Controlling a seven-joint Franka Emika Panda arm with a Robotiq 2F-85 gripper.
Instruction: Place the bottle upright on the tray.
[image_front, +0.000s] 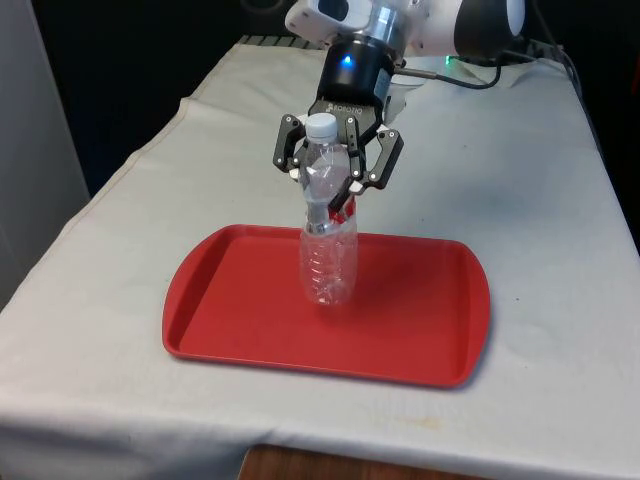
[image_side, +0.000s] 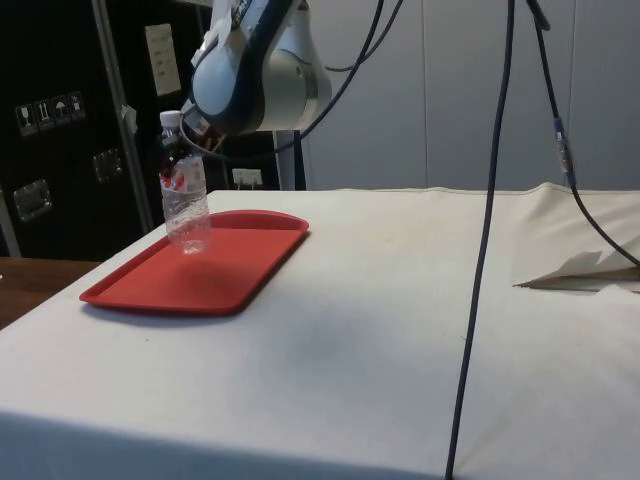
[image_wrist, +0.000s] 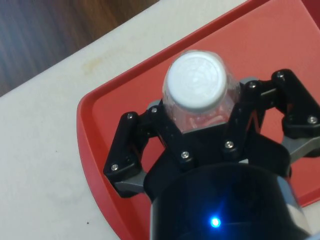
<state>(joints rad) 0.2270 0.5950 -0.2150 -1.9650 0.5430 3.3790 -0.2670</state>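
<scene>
A clear plastic bottle (image_front: 328, 262) with a white cap (image_wrist: 195, 80) is held upright just above the red tray (image_front: 230, 300), its base over the tray's middle. My gripper (image_front: 335, 190) comes down from above and is shut on the bottle's upper part, just below the cap, with a finger pressed against each side. From the side, the bottle (image_side: 187, 215) hangs just above the tray (image_side: 245, 268) with the gripper (image_side: 185, 150) at its neck. From the wrist, the cap sits between the two fingers (image_wrist: 155, 122) over the tray (image_wrist: 112, 117).
The tray lies near the table's front edge (image_front: 330, 455), on the white cloth (image_front: 520, 180). A black cable (image_side: 485, 250) hangs down across the side view. A fold in the cloth (image_side: 580, 270) lies at the side view's right.
</scene>
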